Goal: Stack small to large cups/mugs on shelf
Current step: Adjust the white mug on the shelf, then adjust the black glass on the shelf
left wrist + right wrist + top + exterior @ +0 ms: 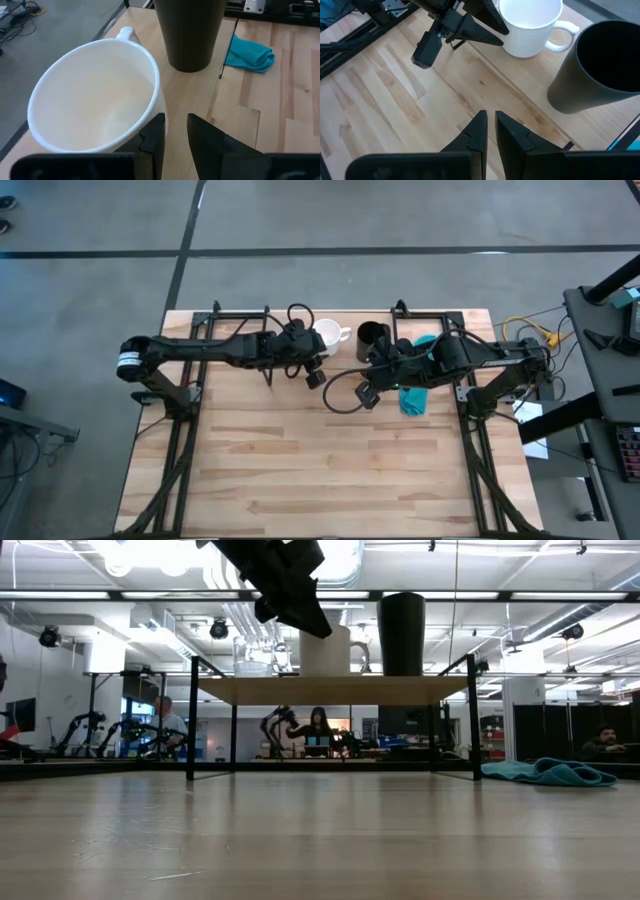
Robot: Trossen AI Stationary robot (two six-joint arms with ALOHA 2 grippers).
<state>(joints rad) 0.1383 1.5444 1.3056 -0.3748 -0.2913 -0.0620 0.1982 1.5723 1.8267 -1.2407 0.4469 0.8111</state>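
The white mug [328, 333] and the taller black cup [372, 335] stand side by side on the shelf's wooden board [330, 690], the mug's handle toward the cup. My left gripper [175, 122] hovers at the mug's near side, level with the rim [150, 75]. Its fingers stand a little apart with nothing between them, and the mug's wall is beside one finger. My right gripper [490, 120] hangs shut above the board, on the near side of the black cup [600, 65], holding nothing. My left gripper has one finger [152, 135] right against the outer wall of the mug [156, 112], just below the rim. I cannot tell whether it touches the wall. The mug stands upright on the board.
A teal cloth [414, 398] lies on the table to the right of the shelf, under my right arm. The shelf's thin black legs [190, 720] stand at the table's far side. The near half of the tabletop [330, 470] is bare wood. People sit in the room behind [318, 725].
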